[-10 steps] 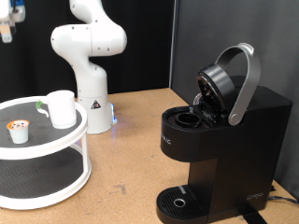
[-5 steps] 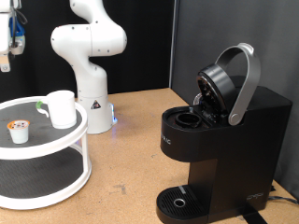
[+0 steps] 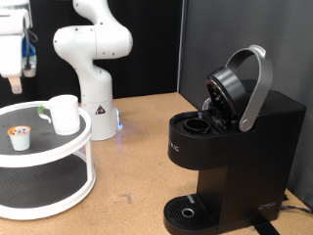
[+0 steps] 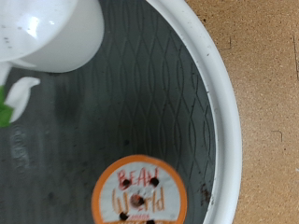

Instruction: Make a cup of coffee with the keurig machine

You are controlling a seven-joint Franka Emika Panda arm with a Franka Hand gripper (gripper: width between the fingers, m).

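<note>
— What's on my screen, biggest first? The keurig [image 3: 230,147] sits on the counter [image 3: 137,147], black, lid tipped up and the pod chamber open. Its drip tray at the base is bare.

— And off to the exterior view's left of the keurig?

— I see the arm base [image 3: 90,59], white, well apart from the keurig. Further left of that, a white two-tier stand [image 3: 59,171] with a dark mesh top shelf.

— Where's the cup?

— The cup [image 3: 65,114] stands upright on the stand's top shelf, on the side nearer the keurig. A small pod [image 3: 19,137] sits on the same shelf, further from the keurig, apart from the cup.

— The end effector?

— My end effector [image 3: 13,80] hangs above the stand, over the pod, holding nothing. I can't tell whether its fingers are apart or together. The wrist view looks straight down on the pod [image 4: 137,193], orange-rimmed top, with the cup [image 4: 56,33] beside it.
</note>
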